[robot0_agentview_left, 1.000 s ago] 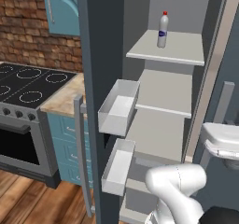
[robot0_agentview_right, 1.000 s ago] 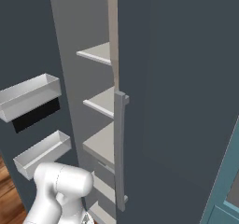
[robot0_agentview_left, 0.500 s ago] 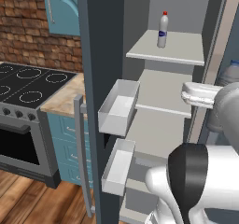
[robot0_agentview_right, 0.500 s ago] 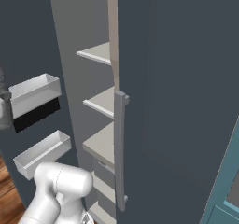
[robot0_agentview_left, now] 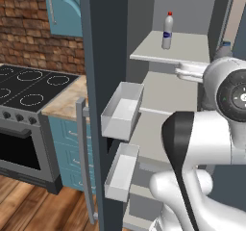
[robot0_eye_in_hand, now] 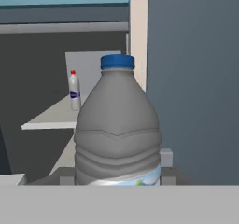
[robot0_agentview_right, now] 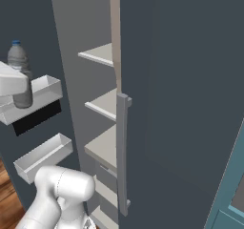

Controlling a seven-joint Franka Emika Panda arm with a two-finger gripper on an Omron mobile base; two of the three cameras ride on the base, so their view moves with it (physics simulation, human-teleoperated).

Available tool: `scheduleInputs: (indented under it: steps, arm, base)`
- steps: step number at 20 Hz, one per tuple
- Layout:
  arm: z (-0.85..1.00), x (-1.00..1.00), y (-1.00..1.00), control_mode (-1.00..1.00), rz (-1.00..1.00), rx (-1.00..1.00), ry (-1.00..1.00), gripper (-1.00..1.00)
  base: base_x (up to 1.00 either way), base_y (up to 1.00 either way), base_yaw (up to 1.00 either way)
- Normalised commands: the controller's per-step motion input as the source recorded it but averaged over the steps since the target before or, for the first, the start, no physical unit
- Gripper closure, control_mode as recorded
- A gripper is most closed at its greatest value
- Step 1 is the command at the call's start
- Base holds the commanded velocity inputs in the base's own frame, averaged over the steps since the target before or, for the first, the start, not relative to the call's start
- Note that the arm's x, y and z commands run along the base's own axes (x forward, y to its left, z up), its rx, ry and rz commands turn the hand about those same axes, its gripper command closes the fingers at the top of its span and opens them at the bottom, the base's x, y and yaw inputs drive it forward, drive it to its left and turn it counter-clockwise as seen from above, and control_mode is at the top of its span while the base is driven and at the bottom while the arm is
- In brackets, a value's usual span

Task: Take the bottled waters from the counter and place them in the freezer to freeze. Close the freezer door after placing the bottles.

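Grey-blue bottle [robot0_eye_in_hand: 117, 125] stands upright, clamped in end effector [robot0_eye_in_hand: 116, 181].

The grey-blue bottle [robot0_eye_in_hand: 117, 125] stands upright between the gripper [robot0_eye_in_hand: 116, 180] fingers, close in front of the open freezer [robot0_agentview_left: 192, 81], with the red-capped bottle [robot0_eye_in_hand: 74, 91] well beyond and left of it on a freezer shelf [robot0_agentview_left: 185, 49], and the door bins [robot0_agentview_left: 122, 110] farther left.

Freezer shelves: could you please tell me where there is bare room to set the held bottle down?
The top shelf is bare on both sides of the red-capped bottle. The shelf below it looks empty too, as do both white door bins. The grey-blue bottle sits in the jaws.
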Motion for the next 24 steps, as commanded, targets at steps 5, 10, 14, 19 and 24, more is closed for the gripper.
scheduleInputs:
  steps: [5,10,14,19,24]
  arm:
    - [0.00,0.32,-0.09,-1.00,0.00,0.00,0.00,1.00]
    - [0.00,0.22,-0.12,-1.00,0.00,0.00,0.00,1.00]
    - [0.00,0.57,-0.27,-1.00,0.00,-0.02,0.00,1.00]
    - [0.00,0.49,-0.12,-1.00,0.00,-0.05,0.00,1.00]
    - [0.00,0.47,-0.06,-1.00,0.00,-0.07,0.00,1.00]
  base:
    - [0.00,0.00,0.00]
    - [0.00,0.00,0.00]
    - [0.00,0.00,0.00]
    - [0.00,0.00,0.00]
    - [0.00,0.00,0.00]
